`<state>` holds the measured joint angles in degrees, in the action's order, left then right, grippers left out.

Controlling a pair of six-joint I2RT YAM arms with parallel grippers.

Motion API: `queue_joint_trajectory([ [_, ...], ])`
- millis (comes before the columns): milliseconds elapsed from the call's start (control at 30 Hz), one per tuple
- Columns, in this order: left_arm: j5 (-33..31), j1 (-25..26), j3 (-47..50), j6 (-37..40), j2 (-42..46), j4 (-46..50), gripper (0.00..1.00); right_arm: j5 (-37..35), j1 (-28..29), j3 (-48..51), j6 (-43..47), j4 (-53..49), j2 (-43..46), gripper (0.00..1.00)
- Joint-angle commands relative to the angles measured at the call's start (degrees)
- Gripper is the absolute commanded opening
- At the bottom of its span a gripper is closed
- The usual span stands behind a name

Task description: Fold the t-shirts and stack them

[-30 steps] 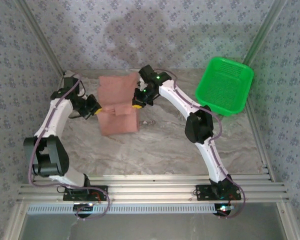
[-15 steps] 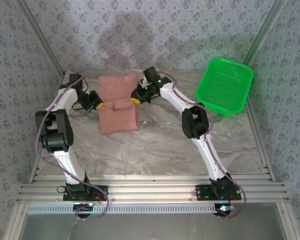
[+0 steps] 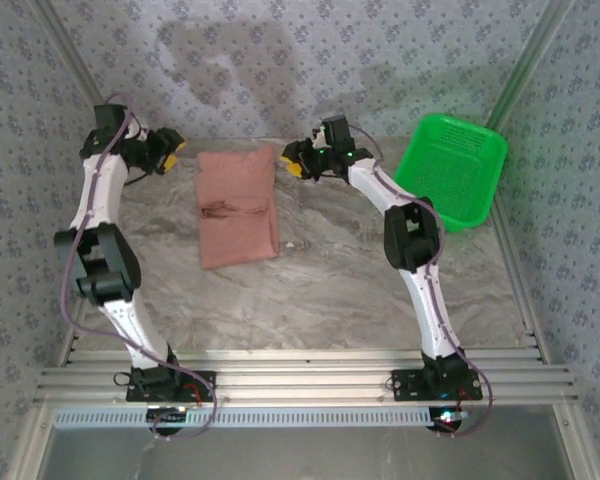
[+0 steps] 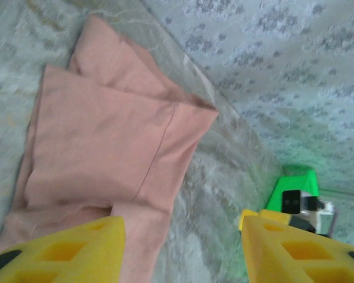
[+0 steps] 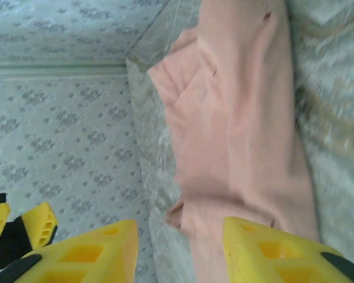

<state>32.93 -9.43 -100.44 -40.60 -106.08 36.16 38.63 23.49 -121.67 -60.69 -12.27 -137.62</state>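
T-shirt (image 3: 238, 208), pink and folded, lies flat on the table (image 3: 330, 290) well left of the green basket (image 3: 408, 170) in your overhead view. The right gripper (image 3: 295, 160) sits between shirt and basket, the left gripper (image 3: 170, 152) beyond the shirt; neither touches it. Your left wrist view adds a stitched hem and that gripper's jaws apart, empty. Your right wrist view shows layered folds, its jaws likewise apart.

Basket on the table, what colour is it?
The basket is bright green, seen best in the top external view.
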Motion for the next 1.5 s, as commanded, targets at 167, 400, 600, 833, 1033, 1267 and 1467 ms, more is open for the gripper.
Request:
queue_joint_trajectory([
  [167, -4.4, 5.3, 31.6, 5.3, 14.5, 4.2, 0.33, 0.2, 9.5, 17.3, 5.3, -1.8, 10.3, 0.19],
  [400, -6.9, 6.9, 33.3, 3.0, 7.6, -3.0, 0.12, -1.6, 12.6, 13.8, 1.9, 0.6, 1.3, 0.04],
  [600, -9.0, 7.0, 25.6, 2.1, -1.6, -5.0, 0.11, -4.8, 12.0, 8.2, -0.8, 1.6, -5.1, 0.01],
  [833, -9.6, 7.0, 15.4, 0.8, -12.2, -5.2, 0.12, -7.6, 9.8, 1.8, -4.8, 5.1, -11.2, 0.03],
  [1033, -10.3, 7.0, 5.8, -1.2, -17.1, -5.1, 0.19, -9.0, 7.9, -6.4, -10.6, 10.8, -17.5, 0.12],
  [1267, -9.6, 7.1, -4.8, -3.9, -17.1, -6.4, 0.36, -13.6, 6.1, -18.4, -20.0, 23.7, -23.9, 0.32],
  [1467, -6.5, 7.3, 2.7, -6.2, -9.0, -10.9, 0.46, -10.7, 6.3, -21.5, -20.7, 27.7, -21.7, 0.42],
])
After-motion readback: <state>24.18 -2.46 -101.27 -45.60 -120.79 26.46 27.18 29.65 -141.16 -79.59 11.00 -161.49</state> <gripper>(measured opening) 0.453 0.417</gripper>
